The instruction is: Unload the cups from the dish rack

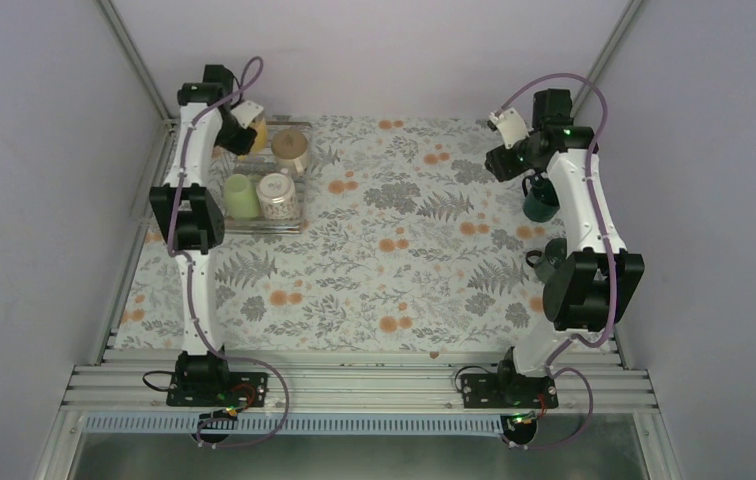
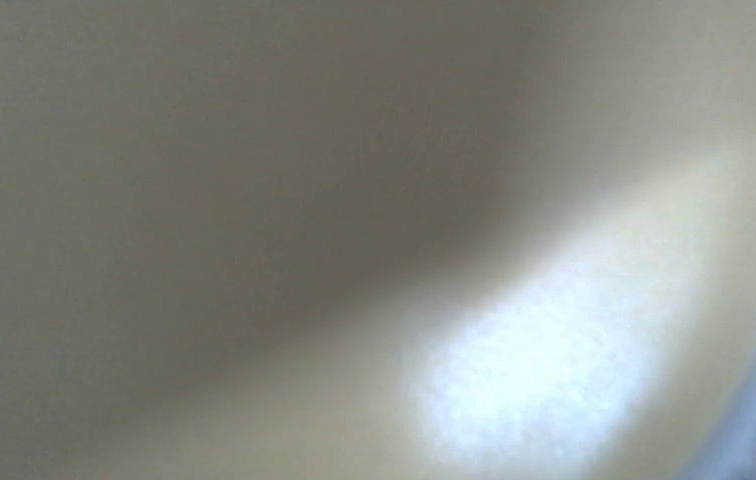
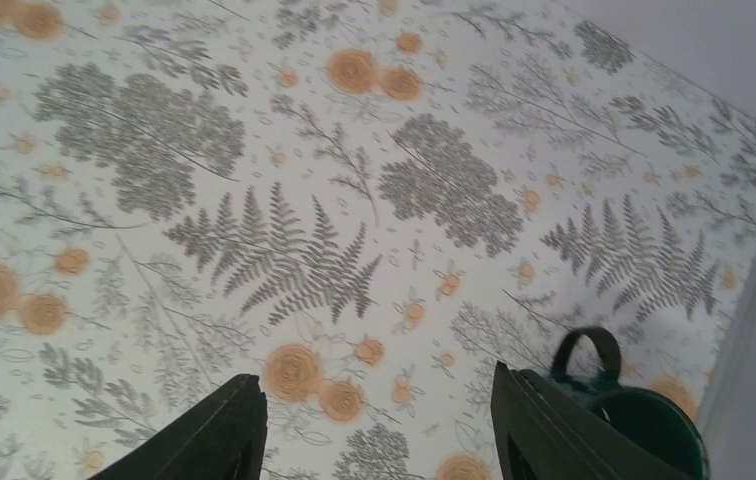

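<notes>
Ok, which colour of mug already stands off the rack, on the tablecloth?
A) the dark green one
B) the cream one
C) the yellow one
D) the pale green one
A: the dark green mugs stand on the flowered cloth beside the right arm, far across from the rack, and the wrist view shows one next to the open right hand.

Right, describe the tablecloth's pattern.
The tablecloth has grey ferns and orange flowers on white; clearest from the right wrist.

The dish rack (image 1: 264, 227) lies on my worktop's (image 1: 404, 280) far left. In it: back-left cup (image 1: 258, 133) under my left claw (image 1: 242, 128), back-right cup (image 1: 292, 150), front-left cup (image 1: 241, 197), front-right cup (image 1: 278, 197). Two more cups stand far right.
</notes>
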`<state>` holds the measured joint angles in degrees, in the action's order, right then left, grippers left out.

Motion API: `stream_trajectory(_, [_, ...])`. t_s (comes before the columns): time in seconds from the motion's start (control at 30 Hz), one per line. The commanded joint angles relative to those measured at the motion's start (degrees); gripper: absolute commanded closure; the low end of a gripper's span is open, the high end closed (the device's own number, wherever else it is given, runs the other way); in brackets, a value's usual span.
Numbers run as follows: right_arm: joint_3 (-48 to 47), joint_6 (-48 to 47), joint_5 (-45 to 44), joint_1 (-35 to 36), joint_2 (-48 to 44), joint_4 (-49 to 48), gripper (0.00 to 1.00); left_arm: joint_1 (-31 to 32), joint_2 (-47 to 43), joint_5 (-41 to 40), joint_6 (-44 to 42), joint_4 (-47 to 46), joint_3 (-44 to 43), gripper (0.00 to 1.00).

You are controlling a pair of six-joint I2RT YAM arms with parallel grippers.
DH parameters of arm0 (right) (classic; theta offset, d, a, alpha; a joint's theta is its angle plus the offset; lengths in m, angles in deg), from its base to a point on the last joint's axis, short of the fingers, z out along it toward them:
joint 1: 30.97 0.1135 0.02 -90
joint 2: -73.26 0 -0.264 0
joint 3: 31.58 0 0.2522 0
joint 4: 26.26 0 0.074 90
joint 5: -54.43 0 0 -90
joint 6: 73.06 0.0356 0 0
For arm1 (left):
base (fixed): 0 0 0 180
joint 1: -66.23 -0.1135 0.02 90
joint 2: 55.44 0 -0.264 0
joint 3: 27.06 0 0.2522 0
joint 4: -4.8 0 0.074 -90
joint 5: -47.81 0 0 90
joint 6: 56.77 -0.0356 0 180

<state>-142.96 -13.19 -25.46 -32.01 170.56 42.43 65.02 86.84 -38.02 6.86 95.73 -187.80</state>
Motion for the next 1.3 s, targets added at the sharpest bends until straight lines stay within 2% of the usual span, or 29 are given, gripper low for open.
stream_trajectory(0.0, [-3.40, 0.80, 11.08, 0.77, -1.36, 1.85, 0.40, -0.47, -13.84, 4.91, -1.53, -8.23, -4.21, 0.98])
stream_trajectory(0.1, [-7.62, 0.35, 22.10, 0.91, -1.10, 5.44, 0.37, -0.38, -21.31, 13.86, -0.26, -11.76, -0.58, 0.98])
stream_trajectory(0.23, [-15.01, -0.13, 37.16, 1.21, 0.17, 10.26, 0.34, -0.24, -28.78, 32.00, 5.11, -18.46, 5.52, 0.98])
stream_trajectory(0.37, [-17.60, 1.29, 55.18, 1.86, -0.03, 8.85, 0.33, 1.35, -31.69, 48.12, 11.72, -25.06, 9.04, 0.98])
stream_trajectory(0.47, [-12.12, 7.70, 65.35, 2.47, -2.56, -1.35, 0.33, 4.58, -31.83, 53.93, 15.20, -27.87, 8.61, 0.98])
stream_trajectory(0.53, [-3.92, 16.99, 71.75, 2.68, -6.76, -15.65, 0.32, 7.88, -32.03, 54.82, 13.13, -27.04, 8.28, 0.98])
stream_trajectory(0.57, [1.29, 24.65, 73.64, 2.89, -9.12, -26.90, 0.31, 9.67, -31.99, 54.89, 12.07, -26.45, 8.11, 0.98])
stream_trajectory(0.63, [10.24, 39.17, 74.10, 3.92, -13.25, -48.82, 0.29, 12.91, -31.96, 55.44, 10.81, -25.87, 8.21, 0.98])
stream_trajectory(0.67, [12.10, 41.89, 73.31, 4.51, -14.50, -54.50, 0.28, 14.44, -31.83, 55.52, 10.20, -25.60, 8.42, 0.97])
stream_trajectory(0.83, [8.57, 37.58, 70.74, 6.66, -13.61, -50.22, 0.27, 20.41, -29.89, 54.13, 7.21, -23.76, 7.70, 0.98])
stream_trajectory(1.27, [10.38, 39.29, 69.36, 6.81, -11.59, -54.54, 0.27, 26.72, -26.97, 58.54, 6.02, -22.20, 6.63, 0.98])
